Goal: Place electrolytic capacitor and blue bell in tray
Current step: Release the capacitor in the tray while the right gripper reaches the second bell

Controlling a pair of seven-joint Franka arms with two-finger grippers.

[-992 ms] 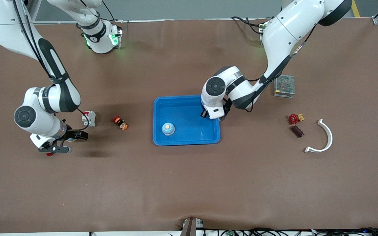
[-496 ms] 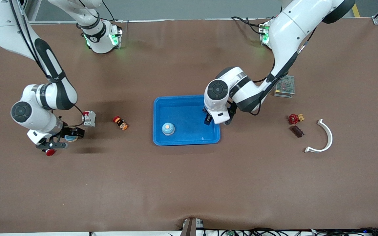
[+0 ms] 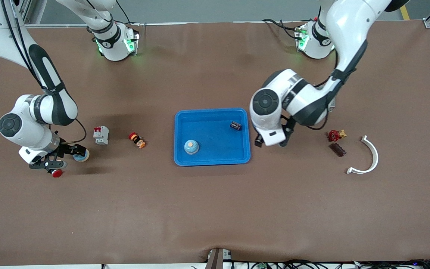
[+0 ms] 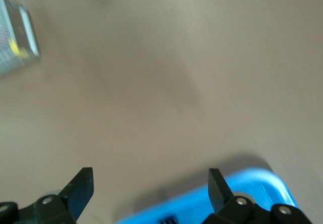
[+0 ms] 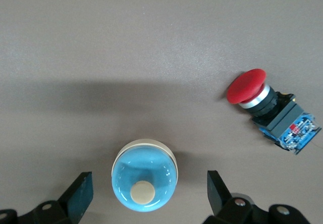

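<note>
Now bring the open right tool (image 5: pixel 149 183) straight down around the blue bell (image 3: pixel 81 155), well apart from the tray (image 3: pixel 212 161) toward the right arm's end. Grip low on the dome, clear of the red push button (image 5: pixel 247 85). Left tool (image 4: pixel 150 176) open and empty, just beside the tray. Electrolytic capacitor (image 3: pixel 236 125) lying in the tray with a second bell (image 3: pixel 191 146). Brown surface (image 3: pixel 215 209), small parts scattered; little of the room visible.
</note>
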